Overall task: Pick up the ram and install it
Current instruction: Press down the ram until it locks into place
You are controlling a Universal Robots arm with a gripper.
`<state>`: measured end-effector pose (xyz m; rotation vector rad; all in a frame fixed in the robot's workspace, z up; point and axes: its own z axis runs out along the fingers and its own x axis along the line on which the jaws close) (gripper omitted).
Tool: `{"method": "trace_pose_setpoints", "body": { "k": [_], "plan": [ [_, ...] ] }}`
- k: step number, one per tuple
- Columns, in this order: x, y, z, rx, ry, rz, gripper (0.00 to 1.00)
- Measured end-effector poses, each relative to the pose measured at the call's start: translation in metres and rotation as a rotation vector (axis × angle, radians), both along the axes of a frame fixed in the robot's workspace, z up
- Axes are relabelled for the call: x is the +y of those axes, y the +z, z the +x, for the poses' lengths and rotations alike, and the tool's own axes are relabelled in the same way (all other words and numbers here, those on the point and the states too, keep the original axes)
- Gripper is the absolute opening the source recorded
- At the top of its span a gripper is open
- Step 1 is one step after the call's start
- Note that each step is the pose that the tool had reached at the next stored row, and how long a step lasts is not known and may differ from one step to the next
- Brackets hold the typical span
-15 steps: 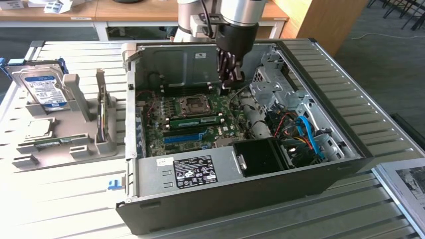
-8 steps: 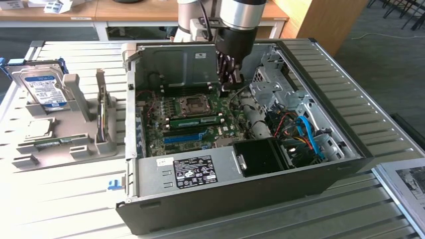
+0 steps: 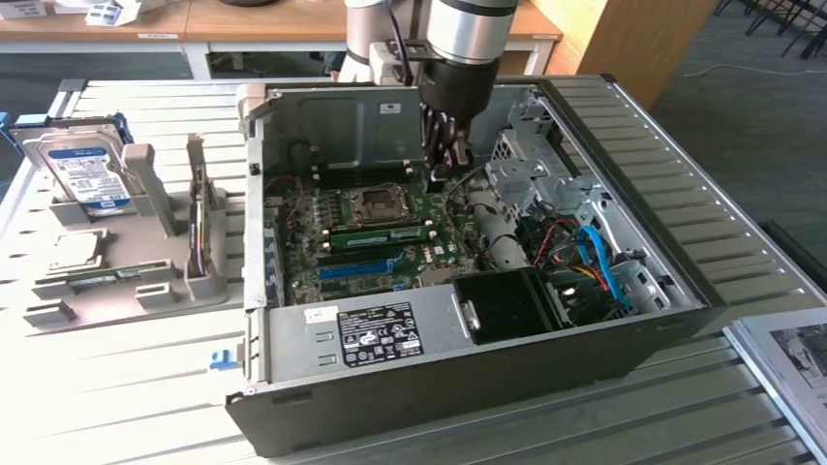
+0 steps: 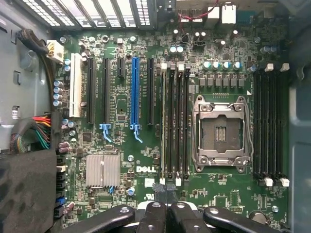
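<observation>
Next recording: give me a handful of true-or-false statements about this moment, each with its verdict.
1. The end effector hangs inside the open computer case, above the motherboard. True.
2. The processor socket holds a chip. False: it is empty.
3. The hard drive stands in the grey holder, outside the case. True.
4. The end effector's fingers are spread wide. False: they are shut together.
5. A green ram stick sits in a slot beside the socket. True.
</observation>
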<state>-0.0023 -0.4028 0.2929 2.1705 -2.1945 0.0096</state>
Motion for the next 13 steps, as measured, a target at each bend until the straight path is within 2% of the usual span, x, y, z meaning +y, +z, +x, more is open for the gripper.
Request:
{"method": "trace_pose_setpoints", "body": {
  "k": [13],
  "plan": [
    [0.0, -0.008, 0.0, 0.0, 0.0, -0.0003, 0.1]
  ]
}}
